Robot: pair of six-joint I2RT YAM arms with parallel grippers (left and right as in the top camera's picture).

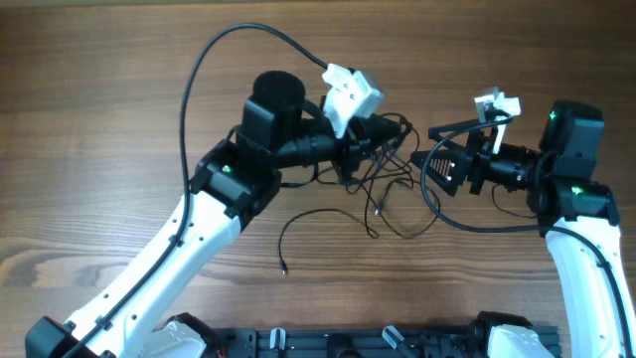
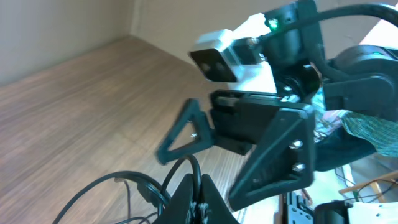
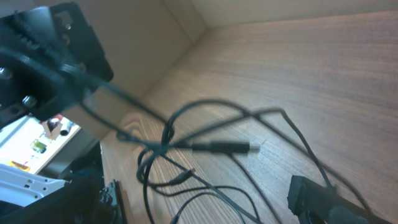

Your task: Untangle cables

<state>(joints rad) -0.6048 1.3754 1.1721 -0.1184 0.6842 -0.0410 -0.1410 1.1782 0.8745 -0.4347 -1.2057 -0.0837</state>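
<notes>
Above the table, cables pinched in left tool.

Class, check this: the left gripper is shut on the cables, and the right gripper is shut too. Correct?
No: the right gripper is open, as the overhead view shows. The left gripper is shut on the cables.

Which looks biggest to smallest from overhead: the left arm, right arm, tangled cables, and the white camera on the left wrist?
1. left arm
2. right arm
3. cables, spread as loose loops
4. white wrist camera, though it sits higher, nearer the lens
</notes>
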